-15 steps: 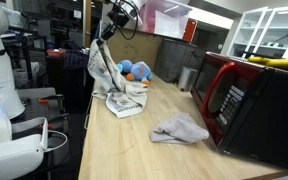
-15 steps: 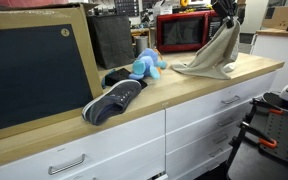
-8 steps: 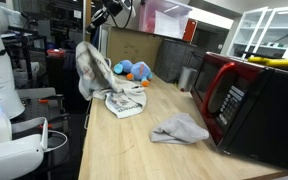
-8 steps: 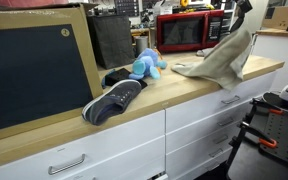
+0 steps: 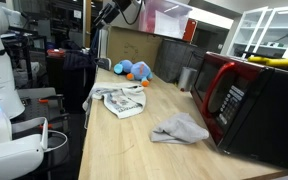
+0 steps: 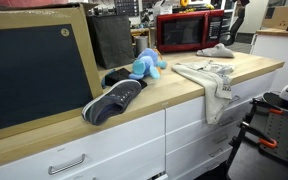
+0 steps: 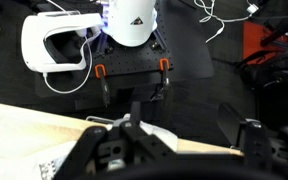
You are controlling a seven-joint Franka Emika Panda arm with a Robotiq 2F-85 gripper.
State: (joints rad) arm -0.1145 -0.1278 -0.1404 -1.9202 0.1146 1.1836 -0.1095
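From up here I see my gripper [image 7: 169,150] blurred along the bottom edge, fingers [image 7: 89,158] spread wide; the pale wooden table [image 7: 24,125] lies beneath; past its edge, a white machine [image 7: 132,20] stands on a black platform [image 7: 234,60]

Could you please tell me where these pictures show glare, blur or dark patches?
Wrist view: the black gripper sits near the lens and looks soft and dark; the floor beyond is sharper. In an exterior view, the white-framed cabinet doors are washed out and the glossy red microwave door carries reflections. In an exterior view, the black chalkboard panel shows little detail.
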